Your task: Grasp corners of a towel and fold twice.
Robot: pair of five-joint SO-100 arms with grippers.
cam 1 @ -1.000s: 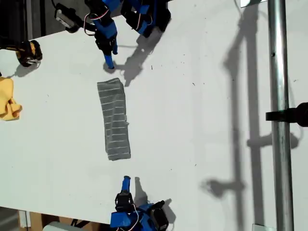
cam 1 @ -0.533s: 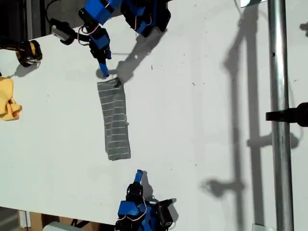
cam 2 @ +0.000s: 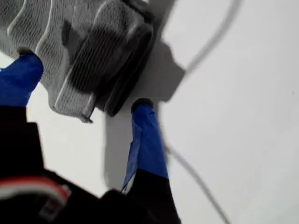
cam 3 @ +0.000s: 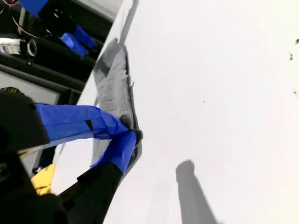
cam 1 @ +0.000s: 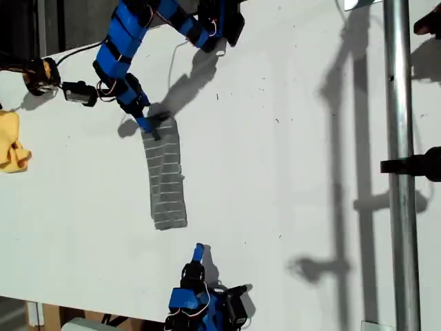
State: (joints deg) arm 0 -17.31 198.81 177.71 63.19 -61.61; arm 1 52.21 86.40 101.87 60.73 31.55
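The towel (cam 1: 165, 179) lies folded into a long narrow grey strip with white stripes, running up and down the middle of the exterior view. My first gripper (cam 1: 150, 125) is at the strip's upper end, open. In the first wrist view, my first gripper (cam 2: 84, 98) has its blue fingers (cam 2: 145, 126) on either side of a rounded folded corner of the towel (cam 2: 93, 42). My second gripper (cam 1: 198, 252) is shut on nothing, below and to the exterior view's right of the strip's lower end. In its own view, my second gripper (cam 3: 128, 130) points along the towel (cam 3: 112, 88).
A yellow cloth (cam 1: 10, 145) lies at the exterior view's left edge, with a yellow and black roll (cam 1: 40, 74) above it. A metal pole (cam 1: 398, 165) with a black clamp (cam 1: 413, 165) crosses the exterior view's right side. The table's edge runs near both arm bases.
My first arm swung down and toward the exterior view's left, onto the towel's upper end, nudging that end. My second arm shifted toward the exterior view's right earlier and has since stayed still.
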